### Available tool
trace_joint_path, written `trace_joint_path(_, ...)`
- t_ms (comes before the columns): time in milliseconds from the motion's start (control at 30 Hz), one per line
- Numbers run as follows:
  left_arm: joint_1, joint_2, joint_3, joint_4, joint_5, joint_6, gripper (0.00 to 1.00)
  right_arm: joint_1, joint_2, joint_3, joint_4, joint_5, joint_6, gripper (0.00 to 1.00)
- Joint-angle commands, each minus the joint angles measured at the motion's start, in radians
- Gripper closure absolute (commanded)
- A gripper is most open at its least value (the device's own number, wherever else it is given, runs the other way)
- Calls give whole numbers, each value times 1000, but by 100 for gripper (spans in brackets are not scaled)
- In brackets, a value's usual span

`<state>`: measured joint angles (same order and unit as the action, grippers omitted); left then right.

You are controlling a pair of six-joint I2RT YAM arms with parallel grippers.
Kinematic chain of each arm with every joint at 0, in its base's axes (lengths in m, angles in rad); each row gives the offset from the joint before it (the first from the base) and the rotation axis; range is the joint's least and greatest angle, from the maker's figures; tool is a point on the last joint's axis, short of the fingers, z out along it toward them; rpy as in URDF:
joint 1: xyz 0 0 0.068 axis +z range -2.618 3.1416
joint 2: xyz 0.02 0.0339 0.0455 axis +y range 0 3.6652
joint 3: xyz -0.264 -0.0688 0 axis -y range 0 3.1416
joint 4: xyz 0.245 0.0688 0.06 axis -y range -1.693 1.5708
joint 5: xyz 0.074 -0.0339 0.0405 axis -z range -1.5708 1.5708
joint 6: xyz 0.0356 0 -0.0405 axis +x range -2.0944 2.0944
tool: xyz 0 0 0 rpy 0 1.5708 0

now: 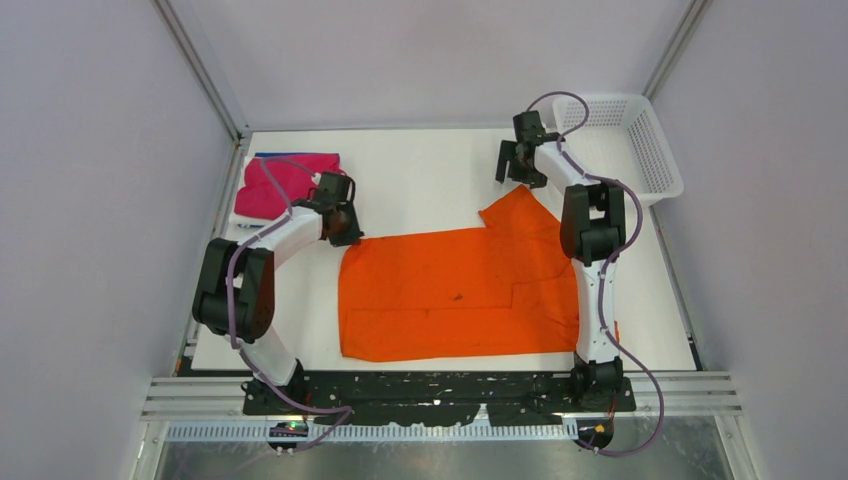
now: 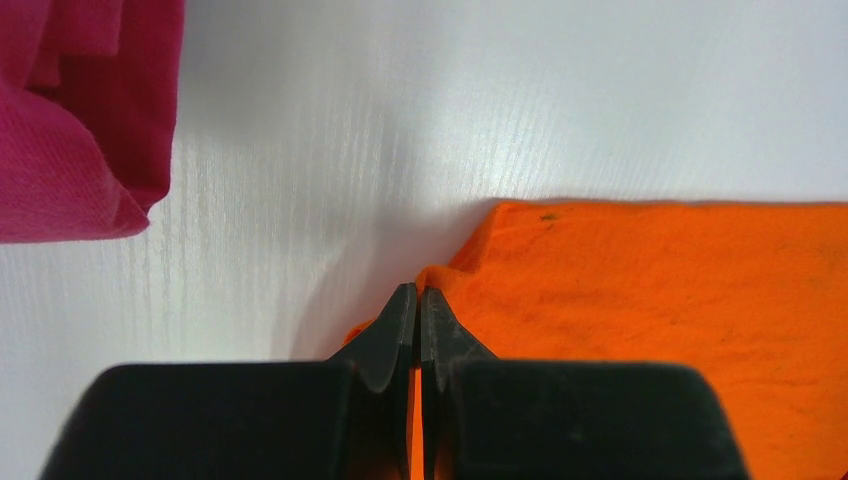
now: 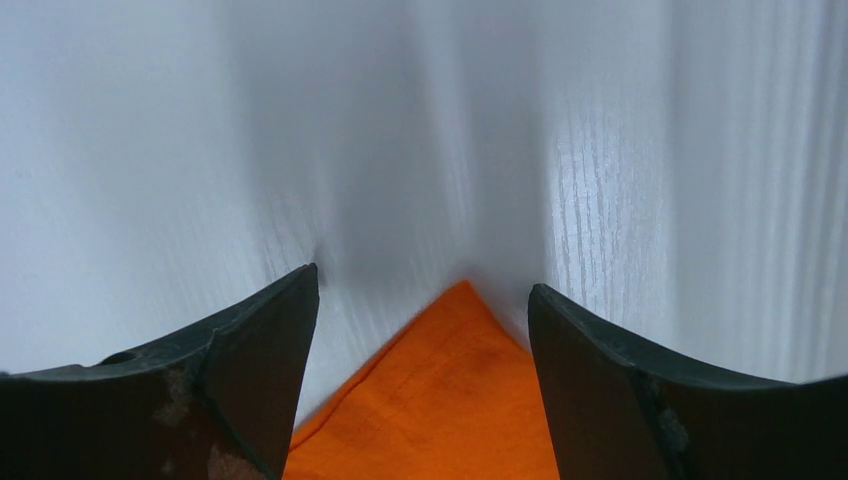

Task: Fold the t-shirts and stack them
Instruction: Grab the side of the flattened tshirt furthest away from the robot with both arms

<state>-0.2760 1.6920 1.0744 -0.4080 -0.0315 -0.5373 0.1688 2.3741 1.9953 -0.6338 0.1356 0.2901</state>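
Observation:
An orange t-shirt (image 1: 450, 290) lies spread flat in the middle of the table, one sleeve pointing to the far right. My left gripper (image 1: 345, 232) is shut on its far left corner; in the left wrist view the orange t-shirt (image 2: 650, 290) bunches at the closed left gripper (image 2: 418, 295). My right gripper (image 1: 515, 165) hovers open just past the sleeve tip. The right wrist view shows the right gripper (image 3: 423, 282) with the sleeve's orange point (image 3: 450, 400) between its spread fingers, untouched. A folded magenta t-shirt (image 1: 280, 185) sits at the far left, a thin blue edge (image 1: 290, 155) showing behind it.
A white mesh basket (image 1: 655, 150) stands at the far right corner of the white table (image 1: 420, 180). Grey walls and metal rails enclose the table on three sides. The magenta t-shirt (image 2: 70, 130) lies close to the left of my left gripper.

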Motion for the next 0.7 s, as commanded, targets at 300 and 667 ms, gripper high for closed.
trace_joint_path(300, -5, -74, -23, 24, 3, 17, 100, 5, -120, -150, -4, 47, -7, 48)
trace_joint_path(667, -22, -155, -85, 38, -3, 18, 100, 50, -336, -340, 104, 79, -113, 95)
